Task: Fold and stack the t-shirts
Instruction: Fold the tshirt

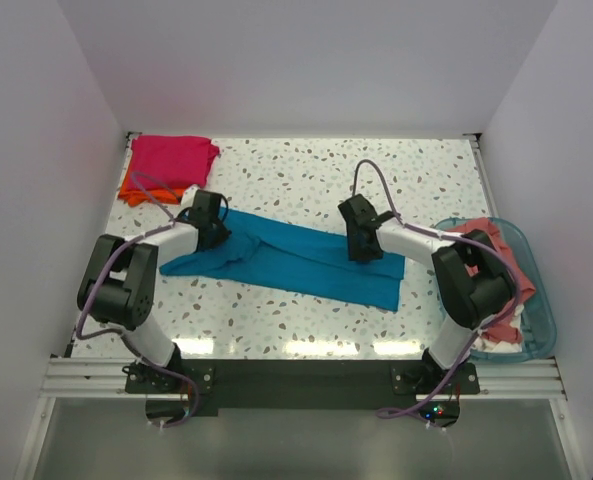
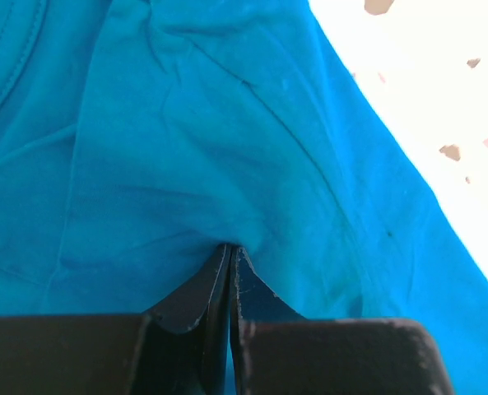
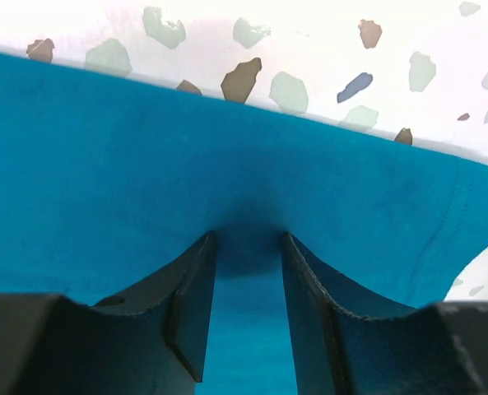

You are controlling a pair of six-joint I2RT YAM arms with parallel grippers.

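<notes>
Left hand (image 2: 230, 248) is clamped on the teal shirt (image 1: 306, 262) at frame left. Right hand (image 3: 248, 240) has its fingers apart over the shirt's right hem.

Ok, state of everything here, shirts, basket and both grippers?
teal t-shirt: laid flat in long strip
magenta t-shirt: folded, stacked on orange t-shirt
orange t-shirt: under magenta, mostly hidden
basket: upright, holding clothes
salmon t-shirt: crumpled in basket
left gripper: shut on teal t-shirt
right gripper: open over teal t-shirt
</notes>
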